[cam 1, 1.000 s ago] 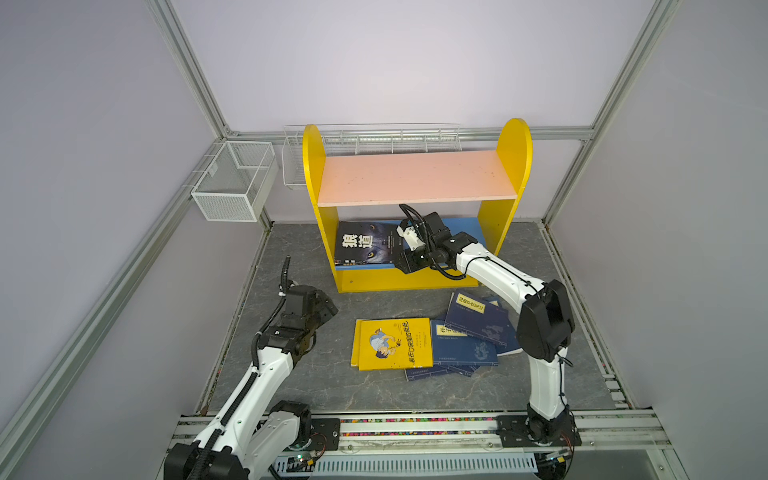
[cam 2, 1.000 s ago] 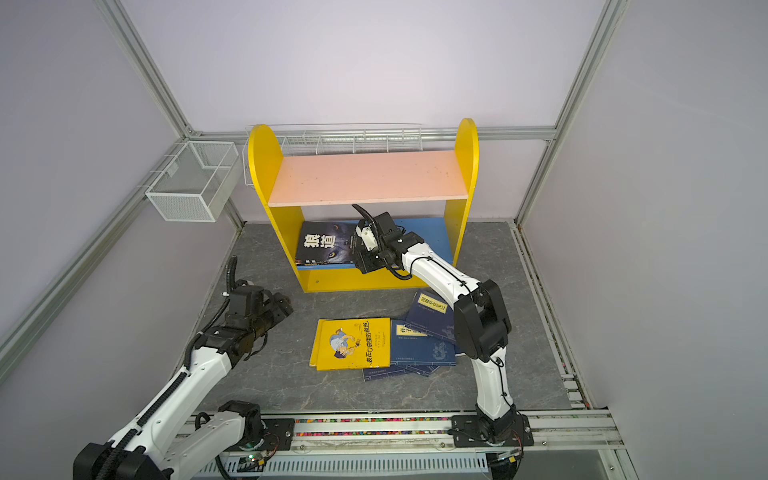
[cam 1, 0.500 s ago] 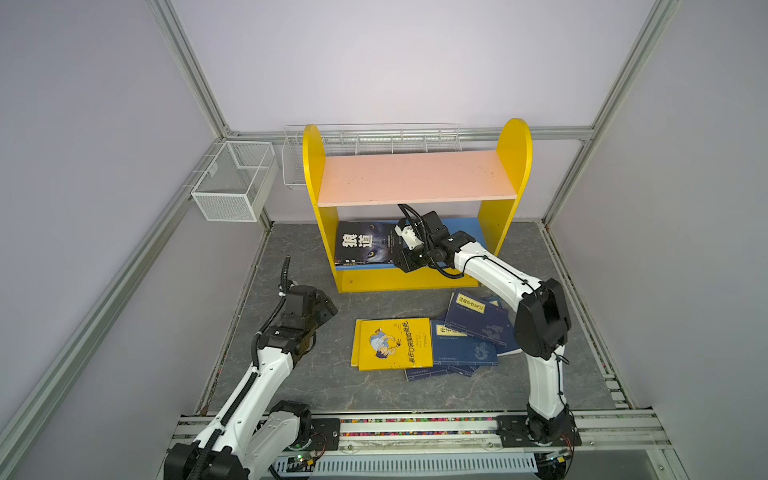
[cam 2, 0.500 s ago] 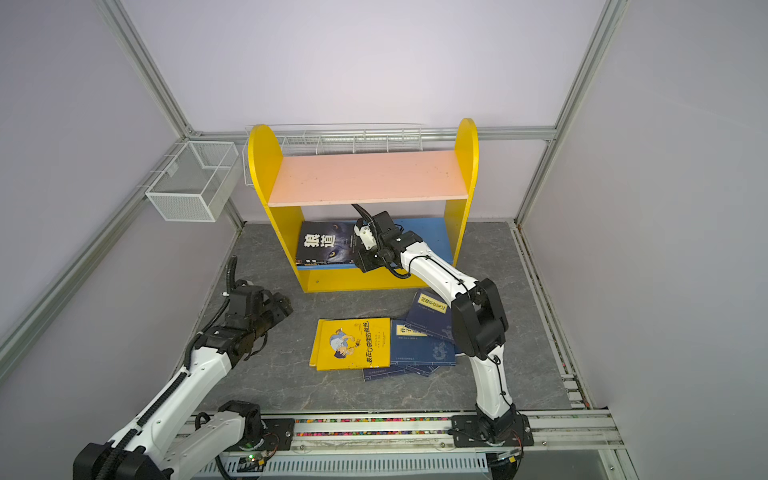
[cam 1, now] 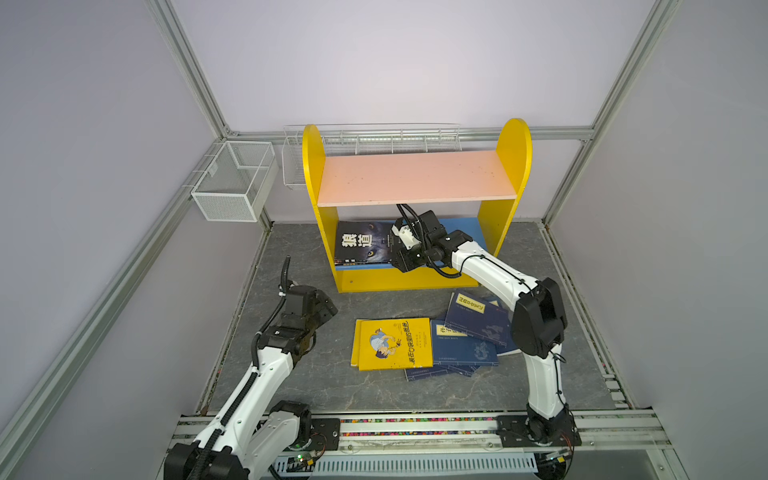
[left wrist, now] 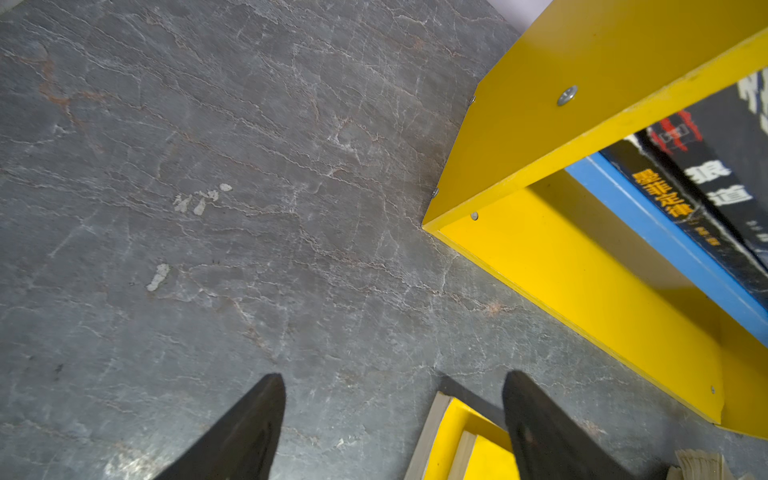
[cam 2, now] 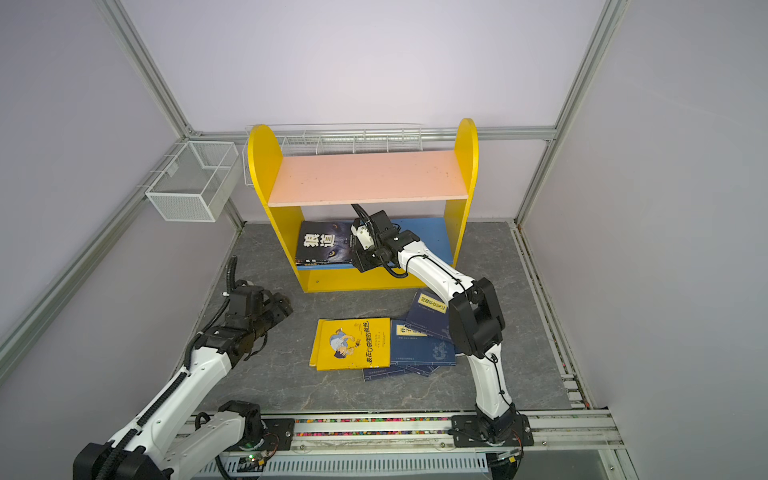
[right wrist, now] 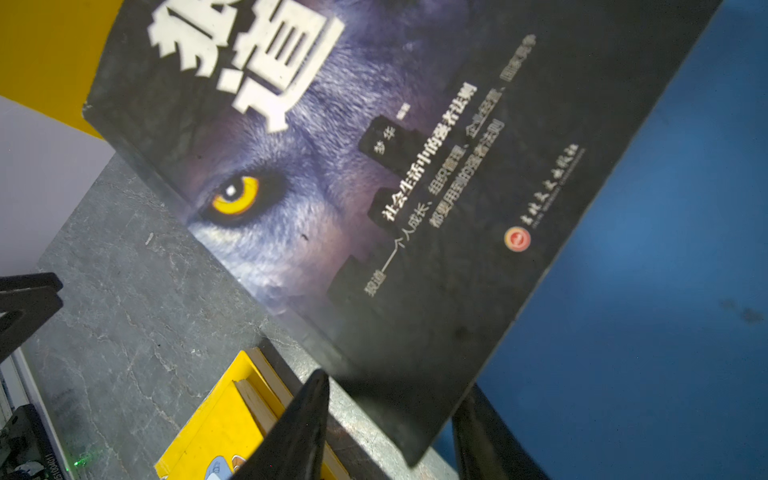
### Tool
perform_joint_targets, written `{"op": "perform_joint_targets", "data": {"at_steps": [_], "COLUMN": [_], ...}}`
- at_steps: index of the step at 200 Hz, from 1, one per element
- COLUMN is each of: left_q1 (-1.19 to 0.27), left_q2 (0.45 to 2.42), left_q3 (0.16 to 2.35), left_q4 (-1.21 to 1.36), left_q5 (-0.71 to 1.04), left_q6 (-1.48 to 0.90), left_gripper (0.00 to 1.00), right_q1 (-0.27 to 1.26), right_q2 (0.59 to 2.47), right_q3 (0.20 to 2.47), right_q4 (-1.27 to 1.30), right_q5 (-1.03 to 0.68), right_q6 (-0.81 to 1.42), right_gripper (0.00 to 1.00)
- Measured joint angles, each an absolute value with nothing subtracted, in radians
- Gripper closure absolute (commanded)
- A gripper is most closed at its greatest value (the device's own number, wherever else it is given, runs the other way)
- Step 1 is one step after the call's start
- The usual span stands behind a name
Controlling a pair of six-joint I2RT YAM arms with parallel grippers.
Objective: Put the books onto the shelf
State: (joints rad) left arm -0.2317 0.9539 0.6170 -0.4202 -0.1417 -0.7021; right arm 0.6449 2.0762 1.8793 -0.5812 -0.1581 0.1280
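- Grey floor holds yellow and navy books before shelf.
- Left gripper hovers released.
- Right gripper straddles corner of black book; grip I cannot tell.

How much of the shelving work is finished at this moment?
Done: a dark stack, wolf book on top, lies on the blue board of the shelf. In hand: the open right hand straddles that book's corner. Left: yellow books and navy books on the table; the left hand hangs open near them.
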Motion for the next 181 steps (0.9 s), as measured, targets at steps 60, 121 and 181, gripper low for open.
{"op": "perform_joint_targets", "data": {"at_steps": [60,121,181], "left_q1": [-0.232,-0.270,-0.434], "left_q2": [0.954,1.043,1.325], "left_q3": [0.617,0.626,0.795], "left_q4": [-0.420,-0.407,-0.495], "left_q5": [-0.136,-0.051,0.060], "left_q6": [-0.688,-0.606,-0.455], "left_gripper": [0.17,0.19,0.19], "right_q1": [0.670,0.671,0.716], "right_q2": [1.921,1.567,1.577], "right_q3": [1.657,1.309,1.087], "right_q4": [-0.476,-0.484,-0.651], "right_q5": [0.027,-0.106,-0.383], "right_q6": [0.139,0.139,0.146], "right_gripper": [0.24,0.25,0.27]}}
